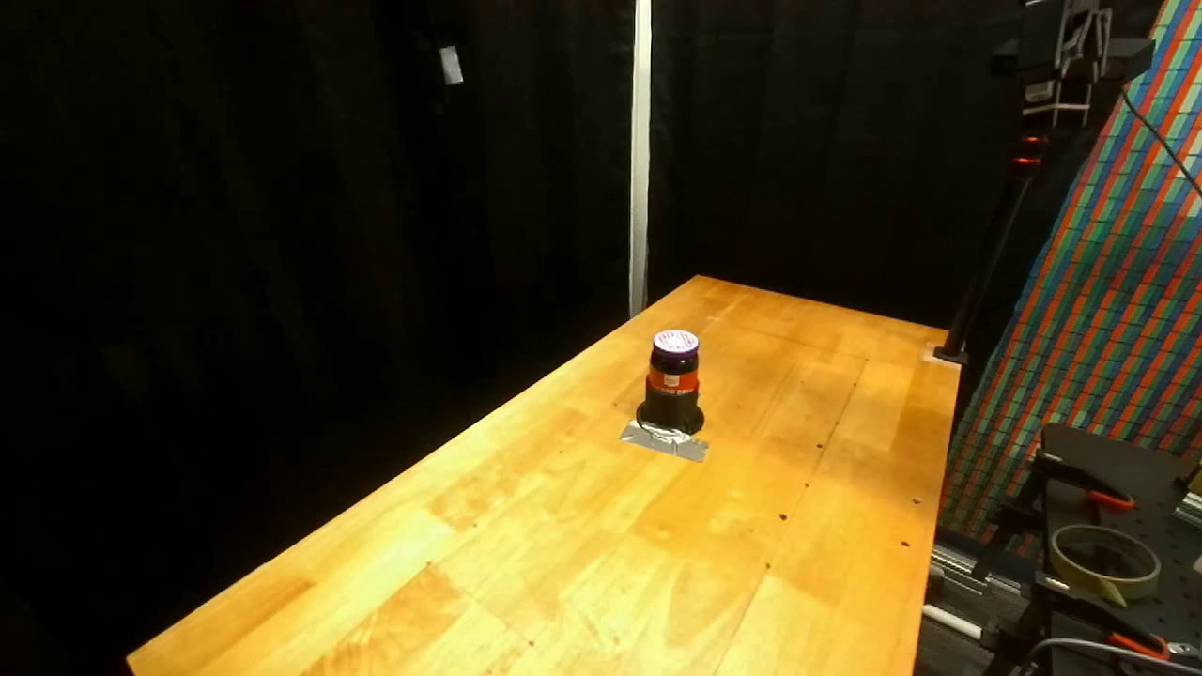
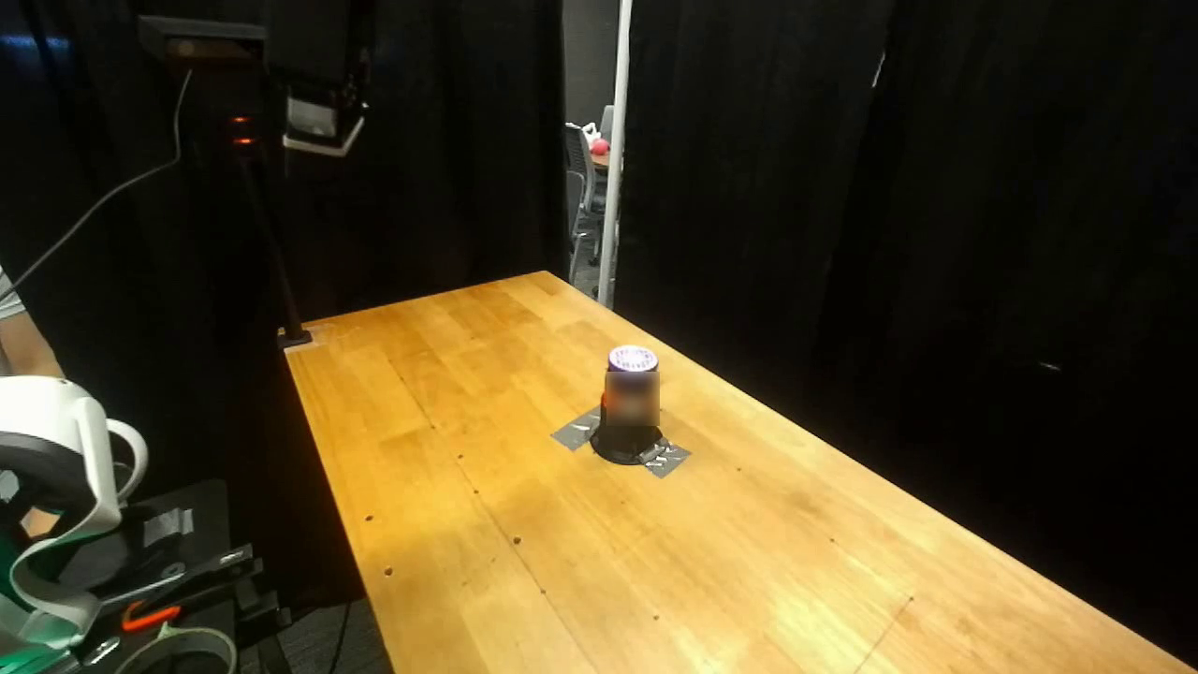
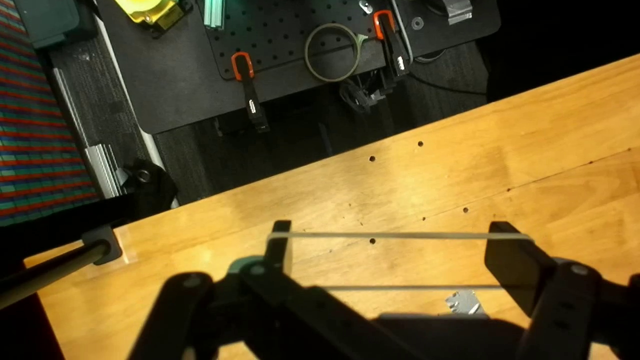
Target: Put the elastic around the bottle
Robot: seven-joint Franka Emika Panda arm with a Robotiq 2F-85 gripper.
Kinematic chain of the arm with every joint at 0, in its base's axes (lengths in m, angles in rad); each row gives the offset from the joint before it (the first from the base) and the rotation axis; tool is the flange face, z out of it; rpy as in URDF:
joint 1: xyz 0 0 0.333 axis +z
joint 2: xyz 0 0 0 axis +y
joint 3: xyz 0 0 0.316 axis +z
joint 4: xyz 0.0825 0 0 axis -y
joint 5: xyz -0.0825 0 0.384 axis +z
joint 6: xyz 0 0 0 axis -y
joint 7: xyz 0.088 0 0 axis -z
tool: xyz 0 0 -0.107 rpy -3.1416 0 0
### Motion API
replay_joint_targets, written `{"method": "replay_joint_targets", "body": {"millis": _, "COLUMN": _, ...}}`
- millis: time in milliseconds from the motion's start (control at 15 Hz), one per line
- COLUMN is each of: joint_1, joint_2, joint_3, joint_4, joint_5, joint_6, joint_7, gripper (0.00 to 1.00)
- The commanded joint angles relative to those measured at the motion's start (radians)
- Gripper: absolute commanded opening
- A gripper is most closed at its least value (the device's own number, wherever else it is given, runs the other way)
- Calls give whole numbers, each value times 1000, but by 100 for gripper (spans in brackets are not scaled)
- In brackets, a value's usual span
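Observation:
The bottle [image 1: 674, 377] is dark with an orange-red band and a white and purple lid. It stands upright in a black base taped to the wooden table [image 1: 563, 526]; it also shows in an exterior view [image 2: 634, 359], its side blurred. My gripper [image 3: 391, 232] is open, and the pale elastic [image 3: 350, 235] is stretched in a loop around both fingers. Two parallel strands run between them. The gripper hangs high over the table's side edge in both exterior views [image 1: 1059, 105] [image 2: 323, 139], well apart from the bottle. In the wrist view the bottle is hidden or out of view.
Grey tape pieces [image 1: 665, 441] hold the base down. A black pole [image 2: 271, 243] stands at the table corner, beside the gripper. A dark side cart [image 3: 185, 95] with clamps and a tape roll [image 3: 309, 55] stands beside the table. Black curtains [image 1: 329, 282] hang around.

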Motion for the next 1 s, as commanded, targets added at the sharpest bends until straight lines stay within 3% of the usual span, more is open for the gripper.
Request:
{"method": "replay_joint_targets", "body": {"millis": 0, "joint_1": 19, "joint_2": 96, "joint_3": 63, "joint_4": 45, "joint_5": -54, "joint_6": 118, "joint_7": 10, "gripper": 100}}
{"method": "replay_joint_targets", "body": {"millis": 400, "joint_1": 81, "joint_2": 336, "joint_3": 140, "joint_4": 145, "joint_5": -127, "joint_6": 309, "joint_7": -6, "gripper": 100}}
{"method": "replay_joint_targets", "body": {"millis": 933, "joint_1": 133, "joint_2": 625, "joint_3": 136, "joint_4": 254, "joint_5": -130, "joint_6": 671, "joint_7": 39, "gripper": 100}}
